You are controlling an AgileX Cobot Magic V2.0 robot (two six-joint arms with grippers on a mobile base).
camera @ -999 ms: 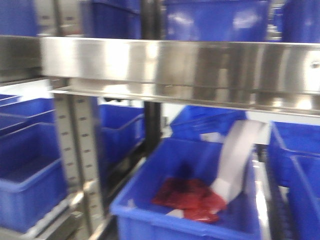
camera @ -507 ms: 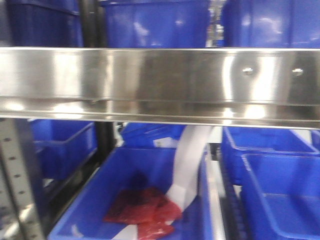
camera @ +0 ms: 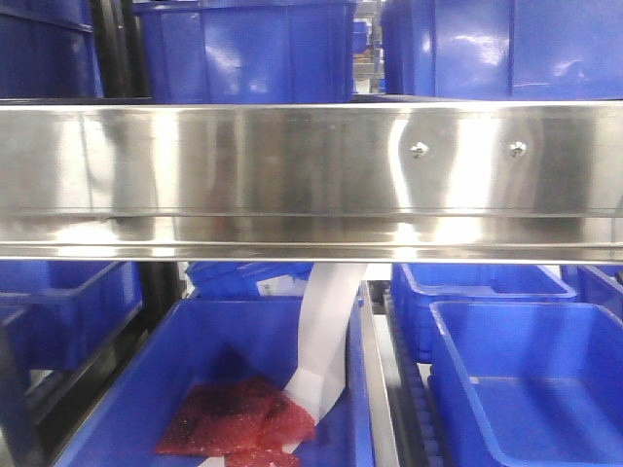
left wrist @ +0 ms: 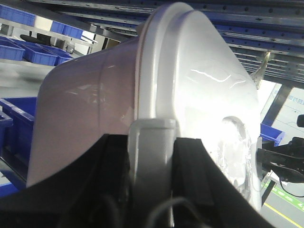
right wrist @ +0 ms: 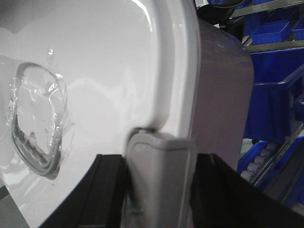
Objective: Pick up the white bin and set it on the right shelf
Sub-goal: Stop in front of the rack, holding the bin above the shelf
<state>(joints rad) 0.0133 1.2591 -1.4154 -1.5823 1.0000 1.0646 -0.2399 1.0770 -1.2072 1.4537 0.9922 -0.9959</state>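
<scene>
Straight ahead, the shiny stainless-steel shelf rail (camera: 292, 175) bars our view, blue plastic crates (camera: 243, 49) above and below. Our left gripper (left wrist: 152, 152) and right gripper (right wrist: 161, 161) clench the rim of the large off-white plastic bin (left wrist: 199, 85).

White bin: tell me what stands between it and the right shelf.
The left gripper and right gripper clamp the white bin. On the right shelf, upper crates fill the top level and lower crates fill the level beneath. No free slot shows in the front view.
</scene>
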